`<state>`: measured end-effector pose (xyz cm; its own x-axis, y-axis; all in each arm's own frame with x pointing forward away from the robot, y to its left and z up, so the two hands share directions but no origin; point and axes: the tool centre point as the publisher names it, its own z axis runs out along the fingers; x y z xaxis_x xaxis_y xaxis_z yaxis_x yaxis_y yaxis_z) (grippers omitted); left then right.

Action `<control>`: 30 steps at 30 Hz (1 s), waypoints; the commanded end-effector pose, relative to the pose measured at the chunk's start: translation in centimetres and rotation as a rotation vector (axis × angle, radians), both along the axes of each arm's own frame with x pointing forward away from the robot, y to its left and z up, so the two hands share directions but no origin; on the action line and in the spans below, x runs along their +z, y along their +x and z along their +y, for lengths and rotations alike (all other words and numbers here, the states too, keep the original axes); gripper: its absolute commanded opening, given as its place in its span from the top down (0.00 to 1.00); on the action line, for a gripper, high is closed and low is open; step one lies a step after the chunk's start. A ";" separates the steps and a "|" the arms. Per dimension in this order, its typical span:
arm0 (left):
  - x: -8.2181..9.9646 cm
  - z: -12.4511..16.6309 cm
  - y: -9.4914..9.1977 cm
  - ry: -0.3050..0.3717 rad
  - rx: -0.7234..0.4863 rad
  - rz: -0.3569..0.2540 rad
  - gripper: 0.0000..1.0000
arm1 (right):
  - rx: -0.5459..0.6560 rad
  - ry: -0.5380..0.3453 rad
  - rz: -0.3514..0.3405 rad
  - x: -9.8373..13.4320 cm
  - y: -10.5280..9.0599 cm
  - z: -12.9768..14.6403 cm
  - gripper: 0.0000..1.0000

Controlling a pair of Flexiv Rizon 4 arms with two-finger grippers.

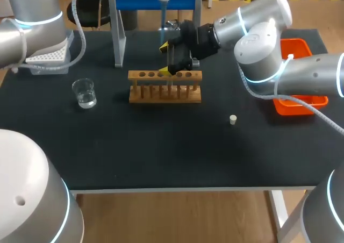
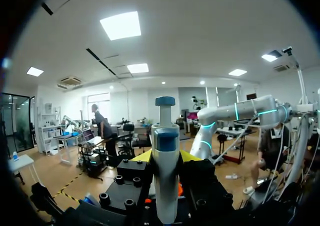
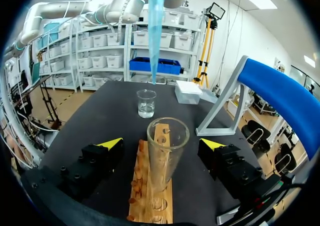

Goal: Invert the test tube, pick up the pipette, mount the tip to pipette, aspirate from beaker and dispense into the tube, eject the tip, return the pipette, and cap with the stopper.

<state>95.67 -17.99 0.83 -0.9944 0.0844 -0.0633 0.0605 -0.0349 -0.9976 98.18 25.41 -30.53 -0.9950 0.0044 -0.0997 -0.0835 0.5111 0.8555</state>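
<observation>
Pipette (image 2: pixel 165 191) is in the L gripper (image 2: pixel 166 158), yellow tips pressed on it from both sides, so it's out of its stand.

Well left of the rack (image 1: pixel 141 75) and behind it: tip box (image 1: pixel 48 55). Left of the rack, nearer: beaker (image 1: pixel 84 92) w/ clear liquid in the bottom.

In the rack: test tube (image 3: pixel 166 151), upright, mouth up, so invert step looks done. Above the rack hangs the blue tip (image 3: pixel 155 31), mounted on the pipette, pointing down toward the tube area but not in the mouth. Can't tell if the tip carries liquid or if the tube has any, so aspirate/dispense status is unclear. My guess: about to dispense.

R gripper (image 3: pixel 162 144) is at the rack, fingers spread wide either side of the tube, apart from the glass, gripping nothing.

Right of the rack, toward the front: stopper (image 1: pixel 233 119) loose on the table, capping not done. Further right: orange bin (image 1: pixel 301 104).

Left to do, approx: dispense, eject tip, return pipette, cap.
</observation>
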 end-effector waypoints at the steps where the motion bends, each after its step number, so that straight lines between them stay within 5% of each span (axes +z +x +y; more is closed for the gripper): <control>1: 0.0 -0.5 0.9 -0.001 -0.020 -0.001 1.00 | 0.002 -0.002 0.001 0.1 0.0 -0.1 0.00; 30: -0.8 -1.0 1.7 -0.042 -0.039 -0.001 1.00 | 0.002 -0.002 0.001 0.1 0.0 -0.1 0.00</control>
